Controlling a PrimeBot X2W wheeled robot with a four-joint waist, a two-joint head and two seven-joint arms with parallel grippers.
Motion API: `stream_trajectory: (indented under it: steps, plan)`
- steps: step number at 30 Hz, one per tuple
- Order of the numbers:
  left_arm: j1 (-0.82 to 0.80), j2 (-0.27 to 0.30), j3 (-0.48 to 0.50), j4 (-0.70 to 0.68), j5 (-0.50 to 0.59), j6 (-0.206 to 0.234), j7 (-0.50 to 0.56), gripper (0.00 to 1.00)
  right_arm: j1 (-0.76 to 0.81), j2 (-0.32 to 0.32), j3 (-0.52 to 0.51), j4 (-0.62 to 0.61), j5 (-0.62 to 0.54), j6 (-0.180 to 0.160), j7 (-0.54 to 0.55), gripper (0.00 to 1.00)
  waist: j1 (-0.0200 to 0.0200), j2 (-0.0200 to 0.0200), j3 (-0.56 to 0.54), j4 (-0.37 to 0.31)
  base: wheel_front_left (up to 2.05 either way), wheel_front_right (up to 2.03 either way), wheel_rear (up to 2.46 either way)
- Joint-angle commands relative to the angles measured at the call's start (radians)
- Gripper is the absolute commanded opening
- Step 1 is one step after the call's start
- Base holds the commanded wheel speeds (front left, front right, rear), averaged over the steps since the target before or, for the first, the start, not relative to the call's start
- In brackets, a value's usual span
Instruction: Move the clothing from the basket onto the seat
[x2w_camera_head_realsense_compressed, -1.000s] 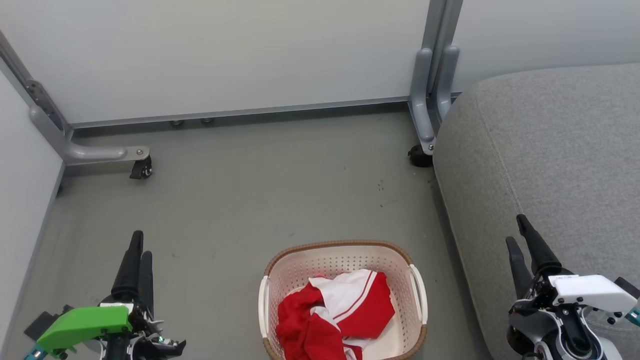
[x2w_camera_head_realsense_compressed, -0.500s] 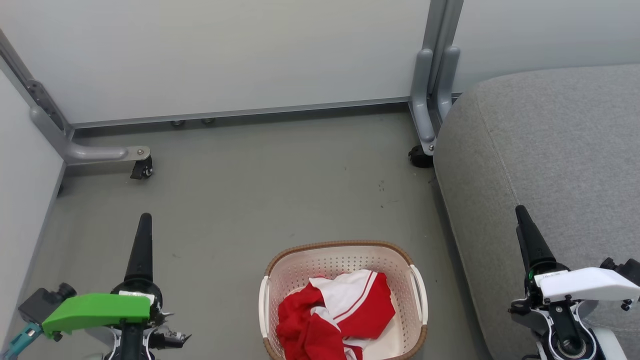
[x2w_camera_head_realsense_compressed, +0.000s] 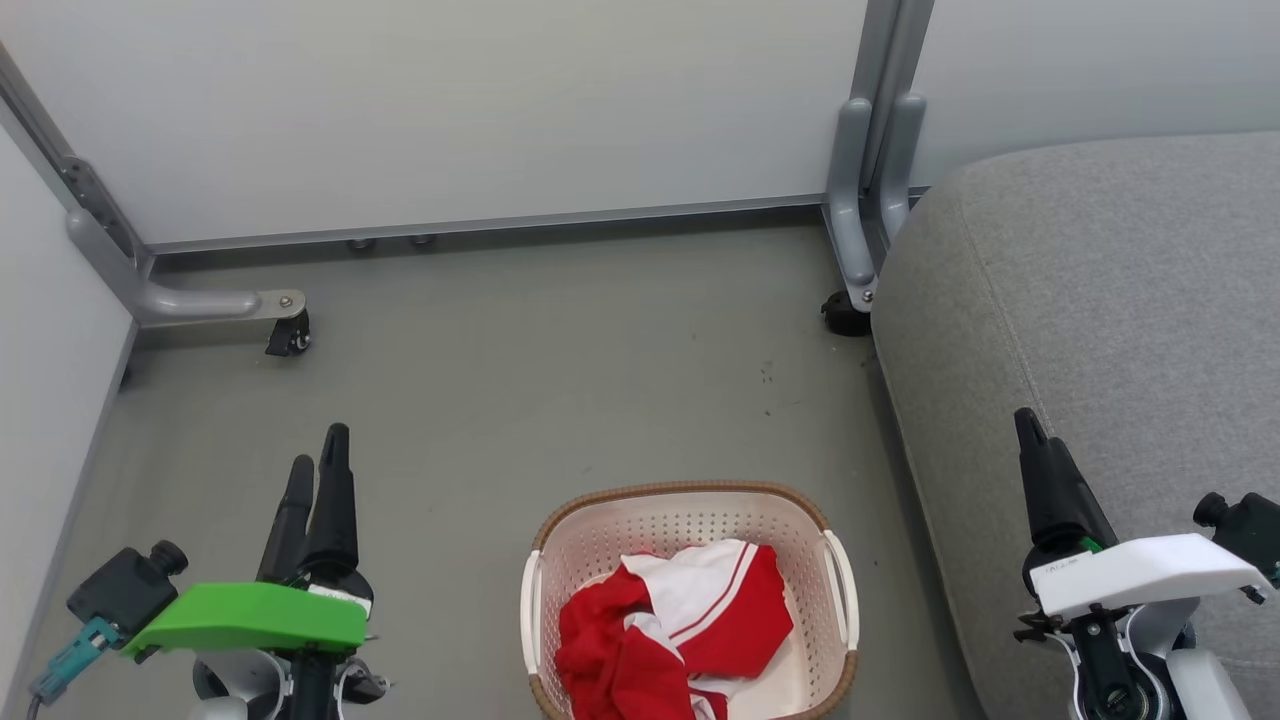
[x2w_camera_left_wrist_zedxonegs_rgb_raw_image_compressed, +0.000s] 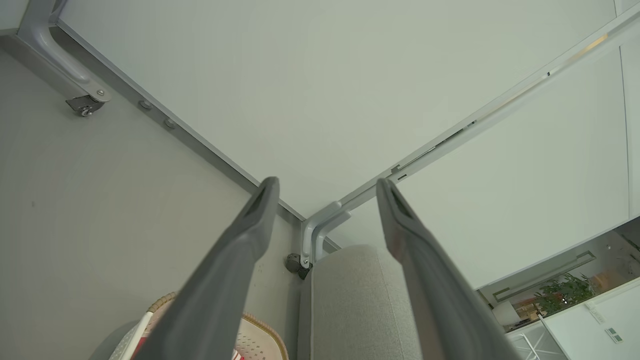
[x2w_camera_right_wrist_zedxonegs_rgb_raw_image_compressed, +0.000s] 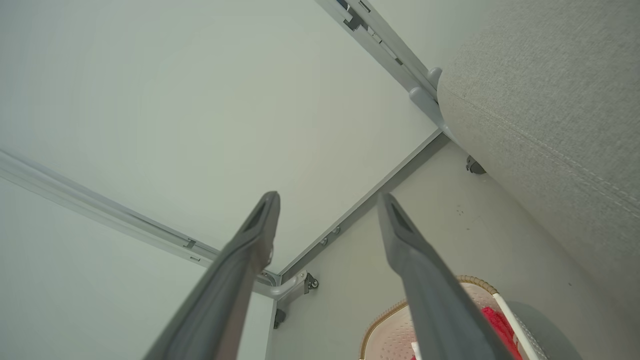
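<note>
Progress: nothing is showing as done; all the clothing (x2w_camera_head_realsense_compressed: 672, 640) is lying inside the basket (x2w_camera_head_realsense_compressed: 680, 490), and none is lying on the seat (x2w_camera_head_realsense_compressed: 1100, 300).
Remaining: by my judgement, the whole job of lifting, carrying across and setting down.
Clothing, place: crumpled at the lower centre of the head view, red folds with a white striped panel on top.
Clothing, count: one heap; the number of garments cannot be told.
Basket, count: one, standing on the grey floor (x2w_camera_head_realsense_compressed: 500, 400), near the seat's left edge.
Seat, count: one, taking up the right of the frame.
Left gripper (x2w_camera_head_realsense_compressed: 318, 452): one, hovering at lower left, fingers spread, gripping nothing.
Right gripper (x2w_camera_right_wrist_zedxonegs_rgb_raw_image_compressed: 327, 196): one, hovering at lower right, fingers spread, gripping nothing.
</note>
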Motion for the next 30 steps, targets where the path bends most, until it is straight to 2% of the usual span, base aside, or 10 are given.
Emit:
stream_trajectory:
  steps: [1, 11, 12, 30]
  plan:
    - [-0.005, 0.013, -0.007, -0.011, 0.053, 0.001, -0.011, 1.0, 0.003, -0.006, 0.004, -0.023, -0.051, 0.0, -0.012, 1.0, 0.0, 0.0, 0.0, 0.001, 0.0, 0.0, 0.0]
    - [0.001, 0.015, -0.033, -0.001, 0.216, 0.012, -0.045, 1.0, 0.016, -0.009, 0.024, -0.035, -0.208, 0.0, -0.046, 1.0, 0.0, 0.0, 0.0, 0.003, 0.0, 0.0, 0.0]
    - [0.005, 0.016, -0.043, 0.006, 0.277, 0.019, -0.058, 1.0, 0.022, -0.01, 0.03, -0.035, -0.273, 0.0, -0.06, 1.0, 0.0, 0.0, 0.0, 0.003, 0.0, 0.0, 0.0]
    - [0.012, 0.016, -0.075, 0.038, 0.476, 0.048, -0.107, 1.0, 0.04, -0.001, 0.039, -0.01, -0.478, 0.001, -0.108, 1.0, 0.0, 0.0, -0.001, 0.003, 0.0, 0.0, 0.0]
